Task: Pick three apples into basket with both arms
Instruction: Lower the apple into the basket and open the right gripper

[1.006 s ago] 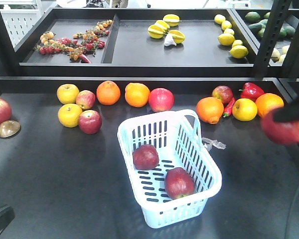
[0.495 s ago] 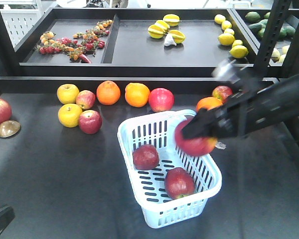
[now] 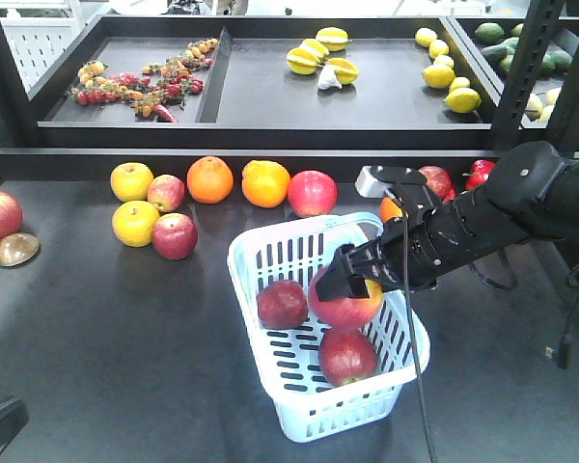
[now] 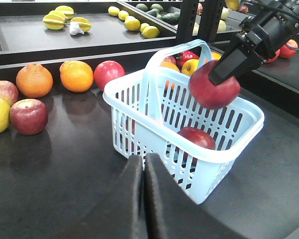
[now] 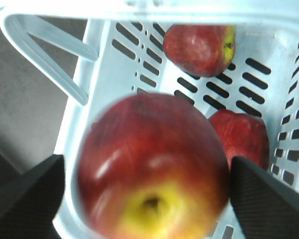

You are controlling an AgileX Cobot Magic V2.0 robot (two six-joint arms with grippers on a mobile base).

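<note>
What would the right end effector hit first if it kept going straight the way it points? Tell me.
Probably the basket floor or the two apples lying there; the right end effector, carrying the third apple, points down into it.

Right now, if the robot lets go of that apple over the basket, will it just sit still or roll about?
The held apple is round and smooth, so it would probably roll a little. The basket has walls and two apples already inside, which should likely stop it quickly. It looks firm, so a short drop seems unlikely to damage it.
</note>
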